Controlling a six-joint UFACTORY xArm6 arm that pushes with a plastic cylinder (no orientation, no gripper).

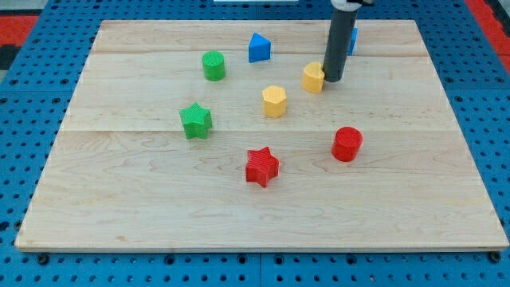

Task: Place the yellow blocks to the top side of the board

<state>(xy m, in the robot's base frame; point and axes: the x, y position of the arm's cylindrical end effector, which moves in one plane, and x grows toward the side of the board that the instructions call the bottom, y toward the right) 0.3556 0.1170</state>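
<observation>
Two yellow blocks lie on the wooden board. A yellow hexagon block sits near the middle. A second yellow block lies up and to the right of it; its shape is unclear. My tip rests right against the right side of this second yellow block. The rod rises from there to the view's top edge.
A blue block and a green cylinder lie in the upper part. Another blue block is partly hidden behind the rod. A green star, a red star and a red cylinder lie lower.
</observation>
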